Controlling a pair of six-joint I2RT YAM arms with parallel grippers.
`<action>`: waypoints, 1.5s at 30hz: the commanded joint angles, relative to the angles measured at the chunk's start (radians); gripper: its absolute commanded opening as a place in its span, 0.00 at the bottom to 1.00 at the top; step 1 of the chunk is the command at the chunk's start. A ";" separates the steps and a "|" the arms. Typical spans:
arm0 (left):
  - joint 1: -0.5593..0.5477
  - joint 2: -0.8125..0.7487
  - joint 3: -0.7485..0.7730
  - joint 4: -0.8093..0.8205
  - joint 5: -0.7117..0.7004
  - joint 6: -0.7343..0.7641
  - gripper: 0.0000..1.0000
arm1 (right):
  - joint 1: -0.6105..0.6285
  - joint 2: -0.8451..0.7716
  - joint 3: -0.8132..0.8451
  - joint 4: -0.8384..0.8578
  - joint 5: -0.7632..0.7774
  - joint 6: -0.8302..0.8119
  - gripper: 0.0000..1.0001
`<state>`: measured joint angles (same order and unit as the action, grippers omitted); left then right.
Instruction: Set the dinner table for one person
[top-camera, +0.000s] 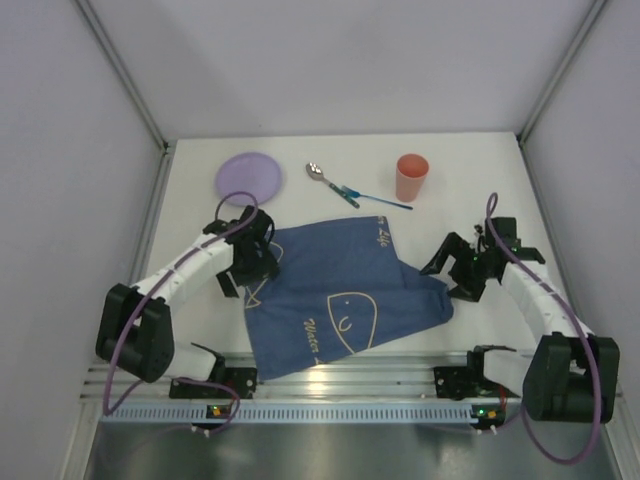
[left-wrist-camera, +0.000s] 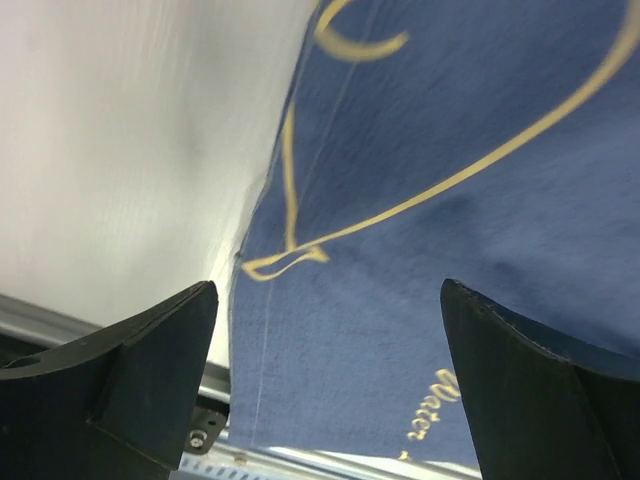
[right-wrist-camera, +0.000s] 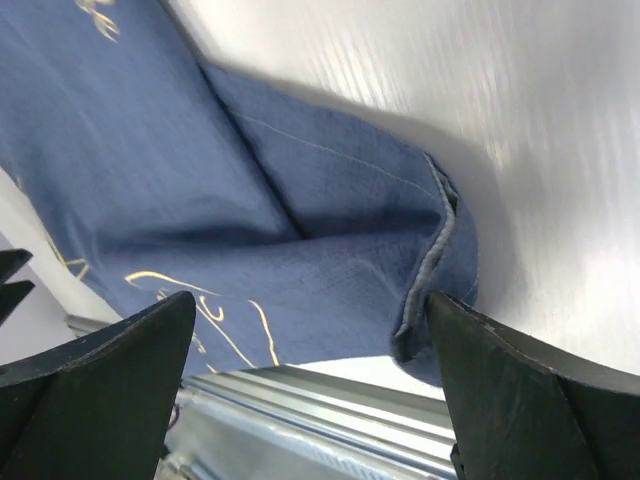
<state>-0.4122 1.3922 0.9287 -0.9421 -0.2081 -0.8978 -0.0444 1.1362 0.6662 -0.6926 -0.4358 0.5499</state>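
Left gripper (left-wrist-camera: 328, 290) jaws apart over blue cloth (top-camera: 340, 290); right gripper (right-wrist-camera: 310, 300) likewise; cup (top-camera: 411, 177) upright, interior unclear, near spoon (top-camera: 322, 176).

Gold "Water" on blue cloth (left-wrist-camera: 450, 150)

The left arm (top-camera: 185, 265) and right arm (top-camera: 535, 292) both have white shells on the long links and chunky black joint housings. A purple cable (top-camera: 120, 350) loops along each. The jaws are matte black and wedge-shaped, with dulled edges. Small green and orange lights (top-camera: 213, 411) glow at the black bases (top-camera: 215, 384)
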 joint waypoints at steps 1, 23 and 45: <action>0.010 0.062 0.130 0.069 -0.089 0.087 0.98 | 0.003 -0.046 0.124 0.025 0.051 -0.001 1.00; 0.036 0.433 0.219 0.239 -0.008 0.260 0.33 | 0.233 0.573 0.256 0.338 -0.097 -0.045 0.86; 0.079 0.401 0.176 0.278 0.029 0.254 0.15 | 0.450 0.366 0.670 -0.117 0.511 -0.085 0.00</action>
<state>-0.3508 1.8042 1.1530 -0.6582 -0.1268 -0.6415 0.2771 1.6367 1.0977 -0.6064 -0.2565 0.5220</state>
